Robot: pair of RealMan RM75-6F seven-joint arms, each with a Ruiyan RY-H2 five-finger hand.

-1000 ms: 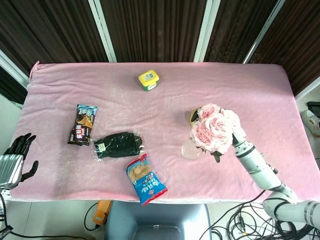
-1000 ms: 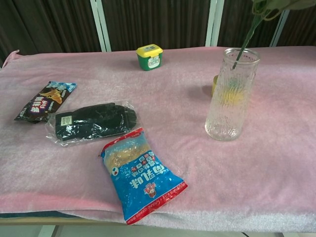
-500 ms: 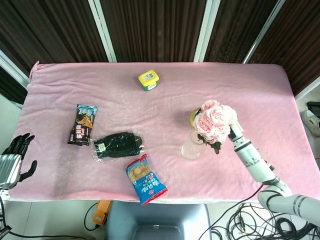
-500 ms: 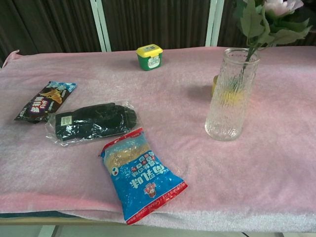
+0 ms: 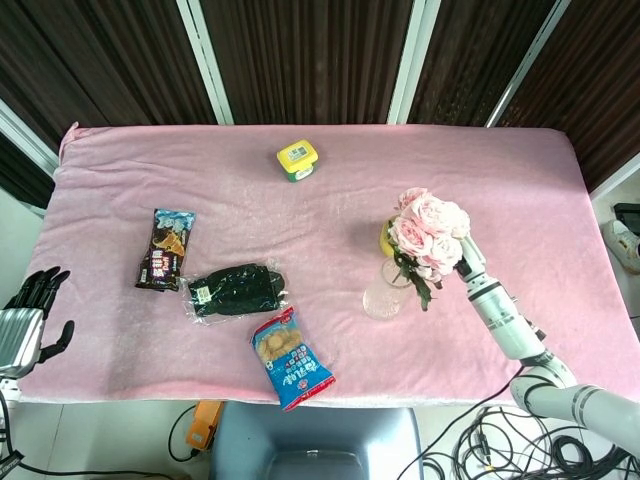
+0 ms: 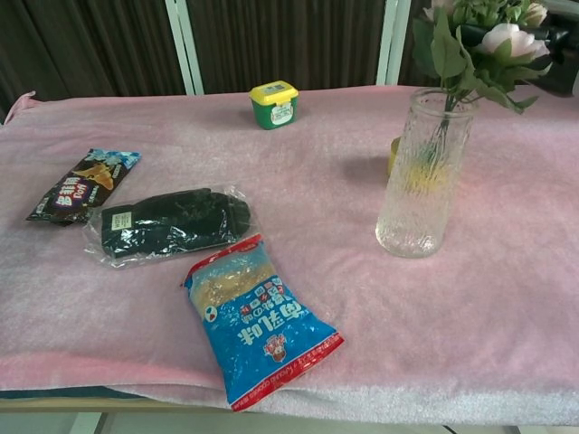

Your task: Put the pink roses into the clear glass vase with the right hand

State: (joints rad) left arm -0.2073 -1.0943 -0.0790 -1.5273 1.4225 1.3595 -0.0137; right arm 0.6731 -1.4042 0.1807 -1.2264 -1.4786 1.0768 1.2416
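No legible writing beside roses [image 5: 428,232] in vase [image 6: 423,176].

- The place looks like a robot test room or lab, not a home.
- A table [image 5: 520,170] draped in pink cloth carries unrelated goods laid out: a blue snack bag [image 5: 291,372], a dark snack packet [image 5: 166,248], black gloves in clear plastic [image 5: 236,291] and a small yellow-lidded tub [image 5: 298,160].
- Loose cables [image 5: 480,450] lie tangled on the floor at the near right.
- Dark slatted panels with white posts [image 5: 415,55] close off the far side.
- A grey chair [image 5: 315,445] stands at the near edge.
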